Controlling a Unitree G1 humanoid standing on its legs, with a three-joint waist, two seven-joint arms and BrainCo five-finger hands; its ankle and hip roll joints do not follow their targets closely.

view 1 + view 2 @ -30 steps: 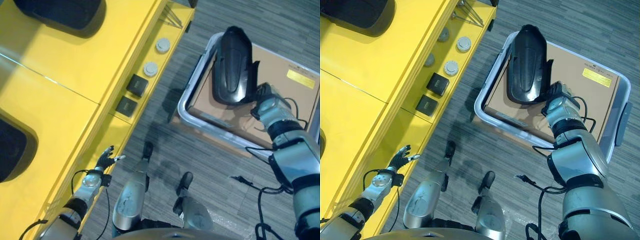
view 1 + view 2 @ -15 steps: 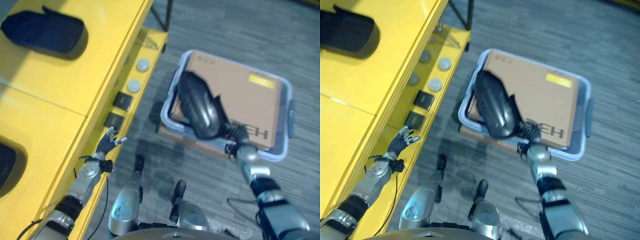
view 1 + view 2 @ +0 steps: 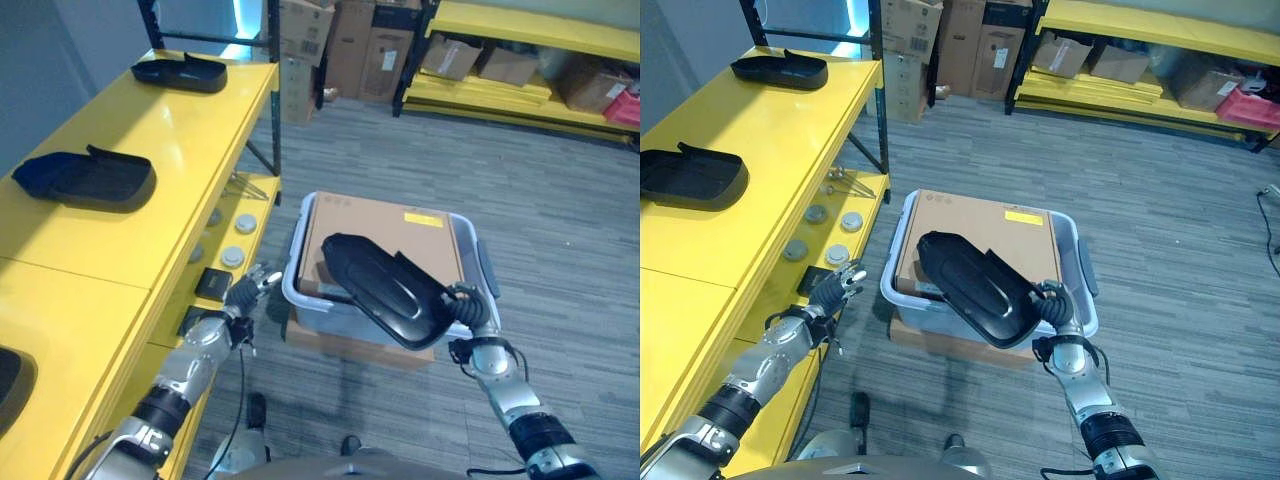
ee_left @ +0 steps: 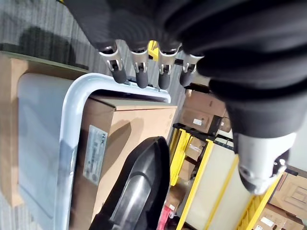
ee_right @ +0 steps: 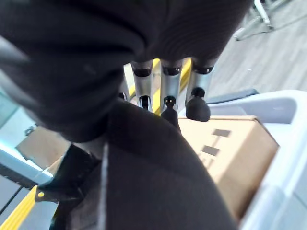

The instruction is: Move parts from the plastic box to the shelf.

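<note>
Black moulded part (image 3: 385, 290), long and shell-shaped, held up off the floor, tilted, over the near edge of the plastic box (image 3: 300, 262). Right hand (image 3: 462, 310) grasps its near right end, fingers curled around the edge; in the right wrist view the fingers (image 5: 165, 91) lie over the part's dark surface. The far left end of the part reaches over the cardboard carton (image 3: 380, 225).

The carton lies flat inside the pale grey box, filling most of it, with a yellow label (image 3: 424, 218) near its far right corner. The box sits on the grey striped carpet floor (image 3: 560, 230) on a second piece of brown cardboard (image 3: 345, 345).

Left hand (image 3: 243, 297) is released, fingers straight and spread, holding nothing, just beside the near left corner of the box and next to the lower level of the yellow shelf (image 3: 120, 230).

On the shelf top, left: three black parts, from near to far (image 3: 180, 73). On the lower level: round grey discs (image 3: 233, 256) and a black square block (image 3: 212, 283).

Far side of the room: stacked cardboard boxes (image 3: 330, 40) and another yellow rack (image 3: 530, 20).
</note>
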